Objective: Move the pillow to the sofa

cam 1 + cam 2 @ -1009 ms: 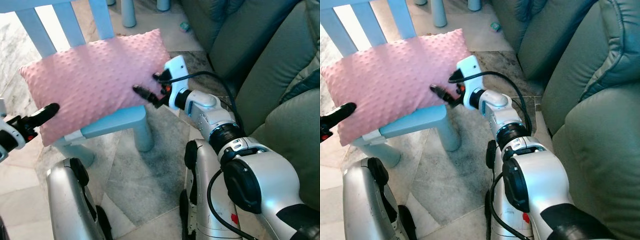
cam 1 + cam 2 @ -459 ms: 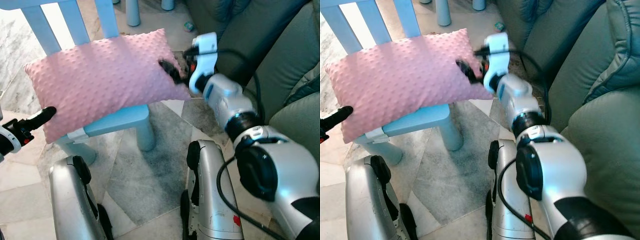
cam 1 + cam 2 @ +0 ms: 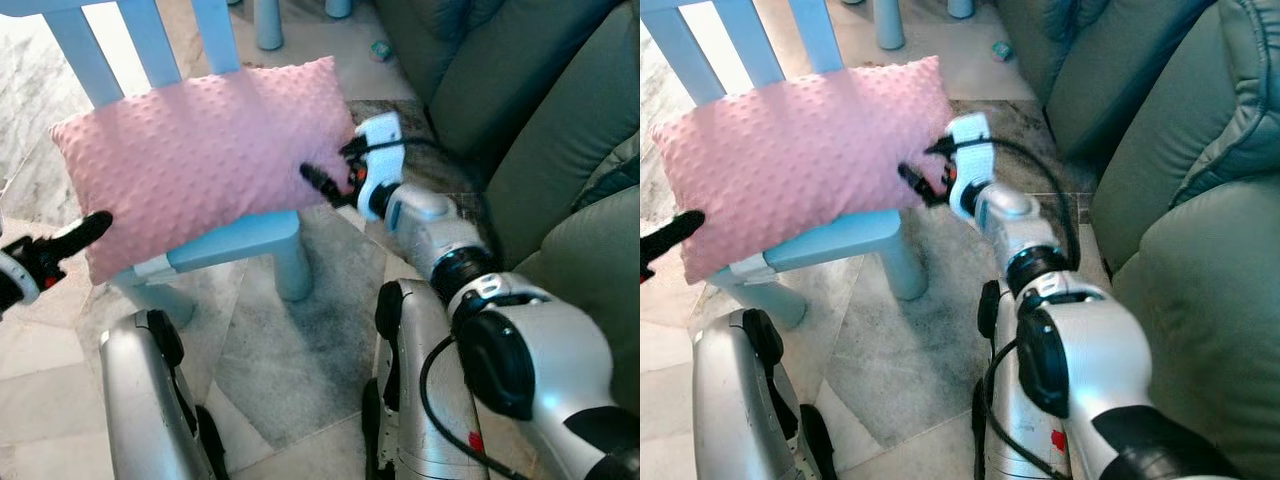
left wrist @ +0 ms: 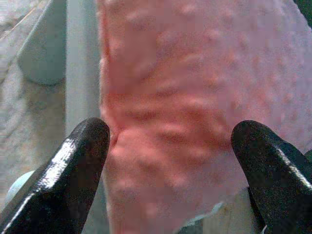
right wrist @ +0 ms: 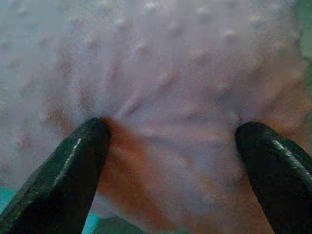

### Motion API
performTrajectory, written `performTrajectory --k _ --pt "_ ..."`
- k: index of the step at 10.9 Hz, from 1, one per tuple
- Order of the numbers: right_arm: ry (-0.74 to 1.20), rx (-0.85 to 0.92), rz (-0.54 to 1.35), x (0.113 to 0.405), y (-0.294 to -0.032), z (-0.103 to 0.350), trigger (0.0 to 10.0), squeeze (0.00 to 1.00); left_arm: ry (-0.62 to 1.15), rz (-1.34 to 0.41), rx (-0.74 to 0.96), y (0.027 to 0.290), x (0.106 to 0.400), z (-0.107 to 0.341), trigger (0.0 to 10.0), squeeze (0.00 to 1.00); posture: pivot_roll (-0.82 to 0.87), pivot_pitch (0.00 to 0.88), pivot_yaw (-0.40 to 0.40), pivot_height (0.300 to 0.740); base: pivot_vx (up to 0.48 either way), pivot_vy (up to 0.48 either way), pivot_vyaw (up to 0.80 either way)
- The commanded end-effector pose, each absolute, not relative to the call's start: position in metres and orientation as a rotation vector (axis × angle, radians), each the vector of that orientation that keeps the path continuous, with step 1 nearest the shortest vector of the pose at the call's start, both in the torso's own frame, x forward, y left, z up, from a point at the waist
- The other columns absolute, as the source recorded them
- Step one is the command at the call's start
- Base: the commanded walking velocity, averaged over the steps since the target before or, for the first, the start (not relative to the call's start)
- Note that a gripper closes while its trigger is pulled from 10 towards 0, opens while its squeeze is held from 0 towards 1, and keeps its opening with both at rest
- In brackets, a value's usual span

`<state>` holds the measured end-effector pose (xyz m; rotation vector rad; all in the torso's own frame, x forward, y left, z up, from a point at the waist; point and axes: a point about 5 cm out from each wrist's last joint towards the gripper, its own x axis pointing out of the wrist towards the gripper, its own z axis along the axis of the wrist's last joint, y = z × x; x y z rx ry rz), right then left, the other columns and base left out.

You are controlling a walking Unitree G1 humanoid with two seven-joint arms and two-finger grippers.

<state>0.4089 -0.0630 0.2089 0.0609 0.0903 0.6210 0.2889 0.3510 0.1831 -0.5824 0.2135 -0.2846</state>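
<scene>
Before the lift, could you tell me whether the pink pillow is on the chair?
Yes: the pink dotted pillow rests on the pale blue wooden chair.

Pillow (image 3: pixel 200 160): pink soft cloth w/ raised dots, matt. Chair (image 3: pixel 235 240): smooth pale-blue painted or plastic finish. Sofa (image 3: pixel 540 110): grey-green, leather-like, slight sheen. Floor (image 3: pixel 290 360): veined marble tiles. Gripper fingers (image 4: pixel 73 170): glossy black. Arm (image 3: pixel 520 360): silver, semi-gloss.
</scene>
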Motion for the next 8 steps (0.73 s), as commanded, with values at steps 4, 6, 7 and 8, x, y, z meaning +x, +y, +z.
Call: performTrajectory --k 4,6,7,8 --pt "0.125 0.177 0.707 0.401 -0.040 0.200 0.0 0.00 0.193 -0.264 -0.587 0.356 0.282 0.186 0.0 0.00 0.05 0.399 -0.049 0.360 0.000 0.000 0.00" --pt "0.111 0.187 0.715 0.401 -0.040 0.202 0.0 0.00 0.180 -0.271 -0.609 0.353 0.284 0.186 0.0 0.00 0.04 0.390 -0.052 0.360 0.000 0.000 0.00" --pt "0.110 0.170 0.706 0.402 -0.045 0.201 0.0 0.00 0.158 -0.283 -0.644 0.351 0.285 0.186 0.0 0.00 0.03 0.384 -0.055 0.360 0.000 0.000 0.00" --pt "0.113 0.167 0.699 0.402 -0.048 0.199 0.0 0.00 0.157 -0.278 -0.646 0.351 0.286 0.185 0.0 0.00 0.03 0.383 -0.057 0.360 0.000 0.000 0.00"
